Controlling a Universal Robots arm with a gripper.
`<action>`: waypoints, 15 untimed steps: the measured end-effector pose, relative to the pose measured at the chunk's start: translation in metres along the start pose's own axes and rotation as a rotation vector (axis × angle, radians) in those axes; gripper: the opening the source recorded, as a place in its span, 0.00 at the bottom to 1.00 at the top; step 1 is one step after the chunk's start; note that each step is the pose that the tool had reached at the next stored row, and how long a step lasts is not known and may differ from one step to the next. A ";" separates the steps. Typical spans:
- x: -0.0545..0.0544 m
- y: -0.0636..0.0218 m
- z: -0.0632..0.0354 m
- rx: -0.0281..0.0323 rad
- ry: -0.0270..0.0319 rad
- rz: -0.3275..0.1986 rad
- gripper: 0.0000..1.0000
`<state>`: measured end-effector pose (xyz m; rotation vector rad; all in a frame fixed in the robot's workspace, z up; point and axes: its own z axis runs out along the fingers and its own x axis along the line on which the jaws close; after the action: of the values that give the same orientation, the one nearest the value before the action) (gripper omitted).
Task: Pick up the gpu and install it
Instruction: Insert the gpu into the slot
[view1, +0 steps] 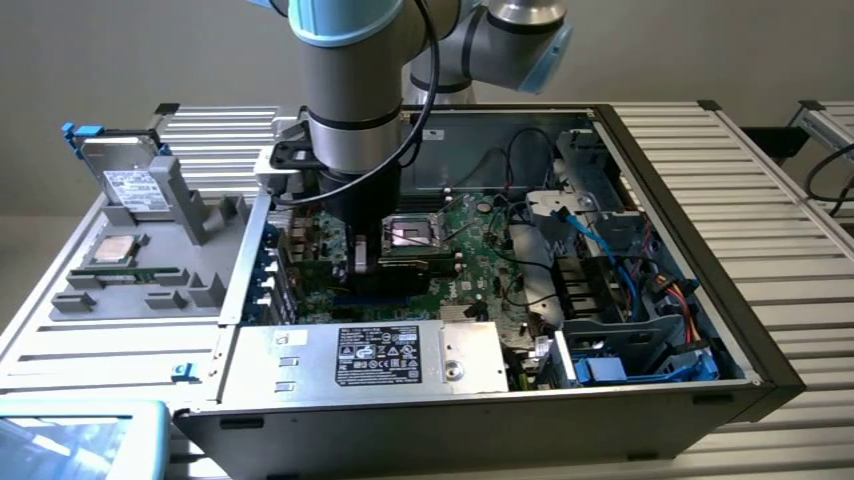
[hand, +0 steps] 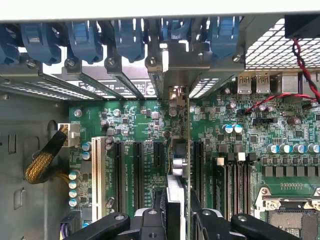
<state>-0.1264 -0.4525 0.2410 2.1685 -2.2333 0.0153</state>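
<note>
- Exterior view, left: a grey tray (view1: 134, 300) beside the open computer case (view1: 754, 350) carries a boxy drive (view1: 131, 187), a processor chip (view1: 110, 250) and a memory stick (view1: 127, 273).
- Left of centre: the robot arm (view1: 347, 90) stands down inside the case, with the gripper (view1: 356, 262) low over the green circuit board (view1: 474, 255), just beside the processor socket (view1: 414, 235).
- Wrist view, looking down the tool: the gpu (hand: 176, 172) is seen edge-on and upright, clamped between the black fingers (hand: 150, 220). The jaws are drawn in about halfway and pinch the card from both sides.
- The card's metal bracket end points at the case's rear wall, under a row of blue clips (hand: 130, 37). Its lower edge lies in line with the expansion slots (hand: 137, 167); whether it is pressed home cannot be told.
- Exterior view, front centre: a silver power supply (view1: 380, 355) with a dark label.
- Right: blue cables (view1: 587, 225) run past the drive bays.
</note>
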 end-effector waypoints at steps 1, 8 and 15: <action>0.000 0.0000 0.0000 0.0000 0.0000 0.000 0.28; 0.000 0.0010 0.0003 0.0000 0.0004 0.000 0.28; 0.000 0.0011 0.0016 -0.0001 0.0009 0.000 0.28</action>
<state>-0.1275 -0.4529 0.2395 2.1680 -2.2327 0.0161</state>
